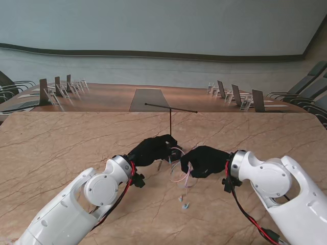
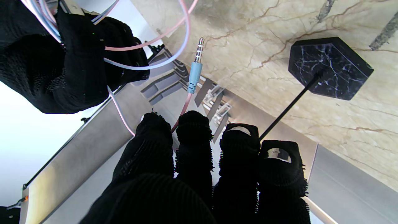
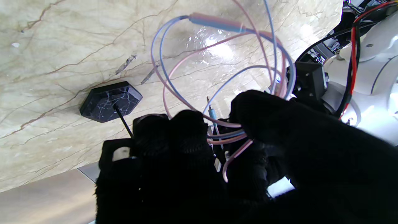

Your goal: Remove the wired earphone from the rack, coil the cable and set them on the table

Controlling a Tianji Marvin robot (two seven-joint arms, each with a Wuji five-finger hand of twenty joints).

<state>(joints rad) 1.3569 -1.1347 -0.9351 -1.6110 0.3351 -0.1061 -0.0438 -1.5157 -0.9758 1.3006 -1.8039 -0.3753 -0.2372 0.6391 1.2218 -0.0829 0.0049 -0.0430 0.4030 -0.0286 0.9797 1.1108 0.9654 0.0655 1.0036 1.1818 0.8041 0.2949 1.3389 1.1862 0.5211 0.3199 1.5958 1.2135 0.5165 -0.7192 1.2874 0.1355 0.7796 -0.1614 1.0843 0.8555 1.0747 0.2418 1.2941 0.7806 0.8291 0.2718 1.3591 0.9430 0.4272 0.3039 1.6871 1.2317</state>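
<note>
The pink-and-blue earphone cable (image 1: pixel 180 171) hangs in loops between my two black-gloved hands, near the middle of the table. My right hand (image 1: pixel 204 161) is shut on the bundled loops (image 3: pixel 217 77), pinched between thumb and fingers. My left hand (image 1: pixel 153 149) grips the cable just behind the blue jack plug (image 2: pixel 196 71), which sticks out past the fingers (image 2: pixel 192 146). Two small earbuds (image 1: pixel 184 204) dangle or lie on the table nearer to me; I cannot tell which. The thin black rack (image 1: pixel 170 108) stands just beyond the hands with its crossbar bare.
The rack's black marble hexagonal base (image 2: pixel 329 67) sits on the beige marble table (image 1: pixel 61 148) close to both hands, also visible as the base (image 3: pixel 110 101). Beyond the table's far edge are a long wooden conference table and chairs (image 1: pixel 56 89).
</note>
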